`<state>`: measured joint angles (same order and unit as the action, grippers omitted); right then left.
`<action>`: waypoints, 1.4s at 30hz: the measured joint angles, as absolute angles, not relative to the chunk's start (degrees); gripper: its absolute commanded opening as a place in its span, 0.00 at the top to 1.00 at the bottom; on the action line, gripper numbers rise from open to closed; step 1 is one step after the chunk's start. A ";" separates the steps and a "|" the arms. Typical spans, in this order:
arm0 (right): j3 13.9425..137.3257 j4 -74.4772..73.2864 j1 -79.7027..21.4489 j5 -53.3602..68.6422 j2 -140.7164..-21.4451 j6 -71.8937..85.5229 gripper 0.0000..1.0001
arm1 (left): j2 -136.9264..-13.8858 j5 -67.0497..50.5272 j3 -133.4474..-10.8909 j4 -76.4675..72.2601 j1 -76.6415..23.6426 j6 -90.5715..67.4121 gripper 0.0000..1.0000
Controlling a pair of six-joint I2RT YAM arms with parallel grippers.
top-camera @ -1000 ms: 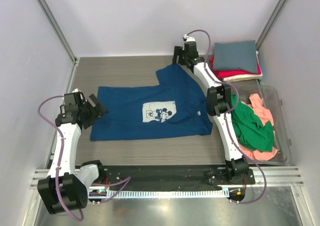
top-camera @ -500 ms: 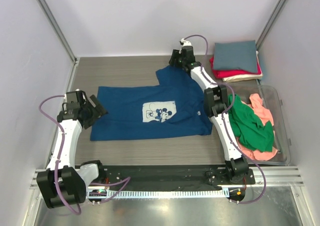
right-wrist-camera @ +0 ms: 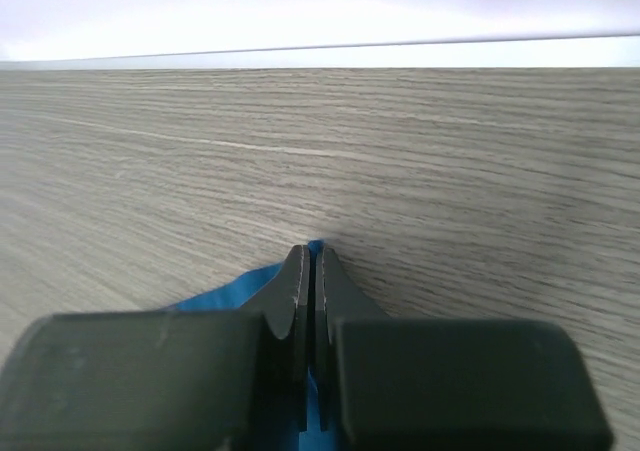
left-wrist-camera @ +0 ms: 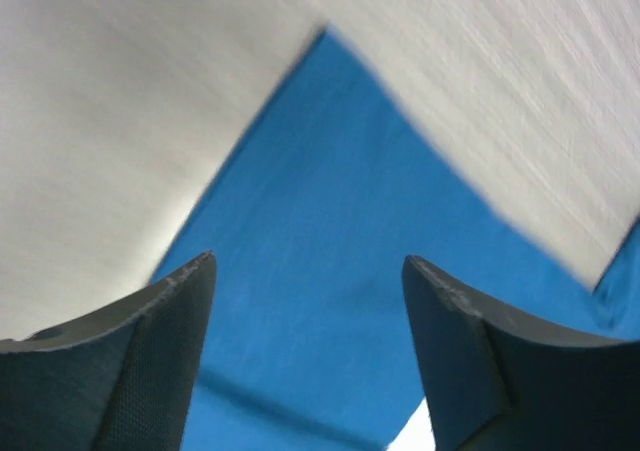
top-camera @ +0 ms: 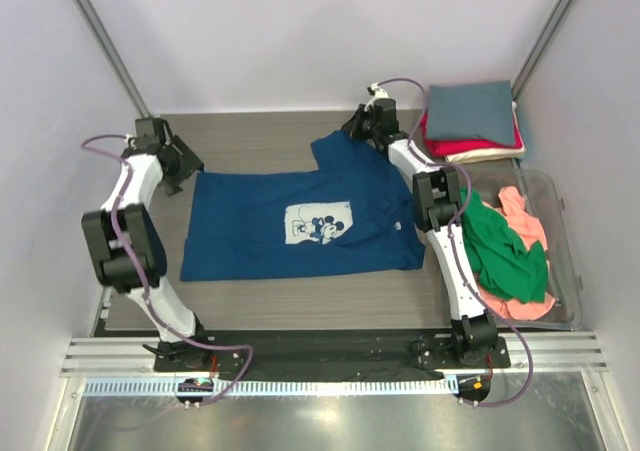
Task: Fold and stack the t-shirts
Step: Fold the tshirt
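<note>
The navy blue t-shirt (top-camera: 270,226) lies spread flat on the table, its pale Mickey print (top-camera: 318,222) facing up. My right gripper (top-camera: 352,129) is at the far tip of the shirt's upper sleeve, and in the right wrist view it (right-wrist-camera: 315,251) is shut on a point of blue cloth (right-wrist-camera: 225,293). My left gripper (top-camera: 186,169) hovers over the shirt's far left corner. In the left wrist view it (left-wrist-camera: 308,261) is open, with blue cloth (left-wrist-camera: 320,171) below and between the dark fingers (left-wrist-camera: 150,351).
Folded shirts are stacked at the back right: slate-grey (top-camera: 470,111) on top, then red (top-camera: 455,149) and cream (top-camera: 492,156). A clear plastic bin (top-camera: 572,271) on the right holds crumpled green (top-camera: 505,256) and salmon-pink (top-camera: 525,221) shirts. Side walls stand close on both sides.
My left arm swung from the shirt's near left side up to its far left corner. The right gripper went from open to shut on the sleeve tip.
</note>
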<state>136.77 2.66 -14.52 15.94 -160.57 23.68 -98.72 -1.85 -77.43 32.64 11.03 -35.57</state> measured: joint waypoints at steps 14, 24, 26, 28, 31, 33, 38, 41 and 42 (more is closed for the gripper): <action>128.25 15.44 -12.23 26.52 -159.59 33.01 0.99 | -126.08 -1.56 -100.12 31.81 11.00 -35.51 0.37; 126.98 17.52 -12.23 27.90 -159.59 35.14 0.99 | -127.02 -0.43 -98.91 29.63 9.23 -35.68 0.44; 126.82 17.80 -12.19 28.03 -159.59 35.57 0.99 | -126.98 0.45 -98.72 29.04 8.73 -35.90 0.52; 126.63 18.11 -12.14 28.29 -159.59 36.03 0.99 | -127.00 0.91 -98.52 28.80 8.47 -35.94 0.67; 126.52 18.26 -12.12 28.47 -159.59 36.21 0.99 | -127.15 0.93 -98.41 28.99 8.23 -36.03 0.96; 126.26 18.46 -12.12 28.45 -159.46 36.18 0.99 | -127.28 0.91 -98.41 28.97 8.14 -35.88 1.00; 123.50 17.74 -12.14 28.49 -157.38 35.81 0.99 | -127.33 0.82 -98.41 28.99 8.14 -35.75 1.00; 121.01 15.62 -12.21 28.42 -154.98 34.52 0.99 | -127.22 0.82 -98.41 29.21 8.14 -35.55 1.00; 120.03 14.85 -12.23 28.45 -153.91 34.06 0.99 | -127.07 0.82 -98.41 29.41 8.14 -35.48 1.00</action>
